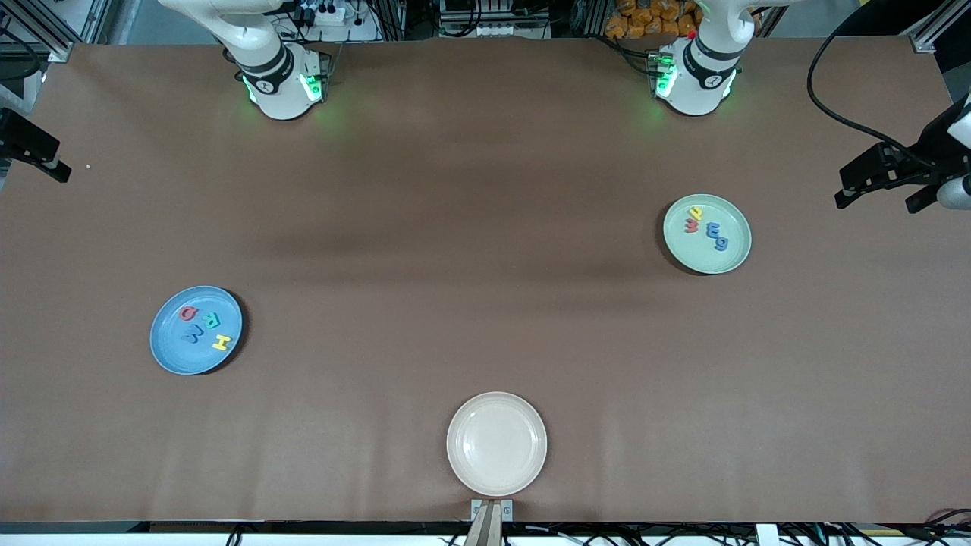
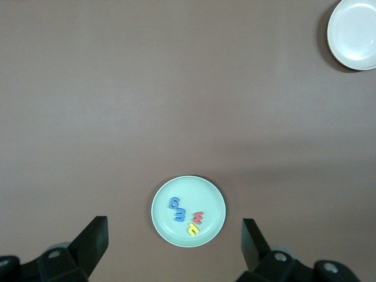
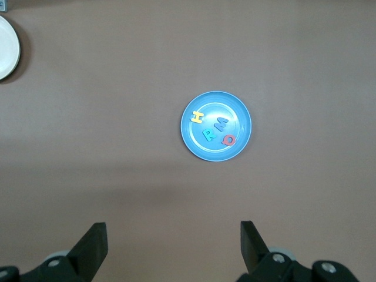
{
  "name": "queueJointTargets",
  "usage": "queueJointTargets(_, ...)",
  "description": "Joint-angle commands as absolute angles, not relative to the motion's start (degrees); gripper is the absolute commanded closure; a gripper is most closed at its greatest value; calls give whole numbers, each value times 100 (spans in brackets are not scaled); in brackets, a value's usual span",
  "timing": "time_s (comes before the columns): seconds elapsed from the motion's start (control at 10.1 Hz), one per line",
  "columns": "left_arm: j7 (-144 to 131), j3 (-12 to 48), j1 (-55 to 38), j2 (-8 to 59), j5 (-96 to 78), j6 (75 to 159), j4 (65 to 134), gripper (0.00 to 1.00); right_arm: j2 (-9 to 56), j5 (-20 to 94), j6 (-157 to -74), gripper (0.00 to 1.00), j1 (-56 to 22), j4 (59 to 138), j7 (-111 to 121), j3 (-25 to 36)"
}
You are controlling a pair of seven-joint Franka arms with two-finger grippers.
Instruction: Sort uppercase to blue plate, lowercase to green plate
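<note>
The blue plate [image 1: 168, 350] lies toward the right arm's end of the table and holds a red round letter [image 1: 188, 313], a teal R [image 1: 213, 320], a blue W [image 1: 192, 333] and a yellow H [image 1: 221, 342]. The green plate [image 1: 732, 258] lies toward the left arm's end and holds a yellow y [image 1: 694, 212], a red w [image 1: 692, 225], a blue E-shaped letter [image 1: 715, 231] and a blue g [image 1: 721, 243]. My left gripper [image 2: 174, 222] is open and empty, high over the table beside the green plate [image 2: 208, 191]. My right gripper [image 3: 173, 225] is open and empty, high above the blue plate [image 3: 238, 111].
A cream plate [image 1: 497, 444] with nothing on it lies near the table's front edge, at the middle. The brown table top [image 1: 470, 250] stretches bare between the three plates. Both arm bases stand along the top of the front view.
</note>
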State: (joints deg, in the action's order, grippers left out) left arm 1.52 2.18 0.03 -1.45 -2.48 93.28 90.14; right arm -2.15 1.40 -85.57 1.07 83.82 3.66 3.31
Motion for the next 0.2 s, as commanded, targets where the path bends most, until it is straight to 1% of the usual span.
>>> queueJointTargets(0.0,79,281,53,-211,-264,9229,9009,0,-158,105,-8455,0,18,8235,325,413)
queueJointTargets(0.1,70,281,53,-211,-264,9229,9009,0,-158,105,-8455,0,9,8244,325,413)
